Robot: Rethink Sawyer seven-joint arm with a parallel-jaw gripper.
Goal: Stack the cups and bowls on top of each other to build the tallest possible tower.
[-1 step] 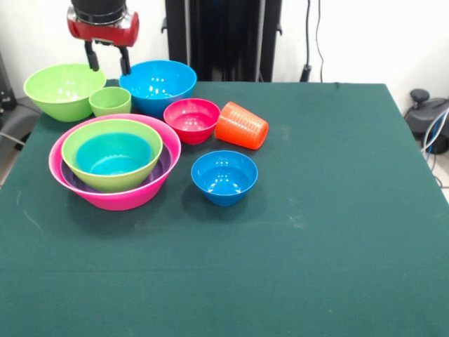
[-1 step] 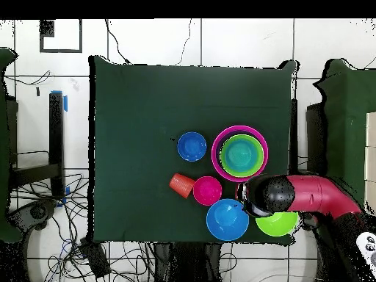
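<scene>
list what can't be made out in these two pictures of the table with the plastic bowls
- Short lime-green plastic cup: hidden in the overhead view under the red and black arm.
- Wide purple plastic bowl: only a rim sliver shows in both views; the nested lime-green bowl covers the rest.
- Gripper: fingers open in the front view; hidden overhead by the arm.

Arm (image 1: 102, 17) cut off by the front view's top edge, short green cup (image 1: 110, 100) hidden under the arm in the overhead view, lime-green bowl (image 2: 277, 222) half covered there, purple bowl (image 1: 163, 163) showing only a rim sliver inside the pink bowl (image 1: 123, 198).
</scene>
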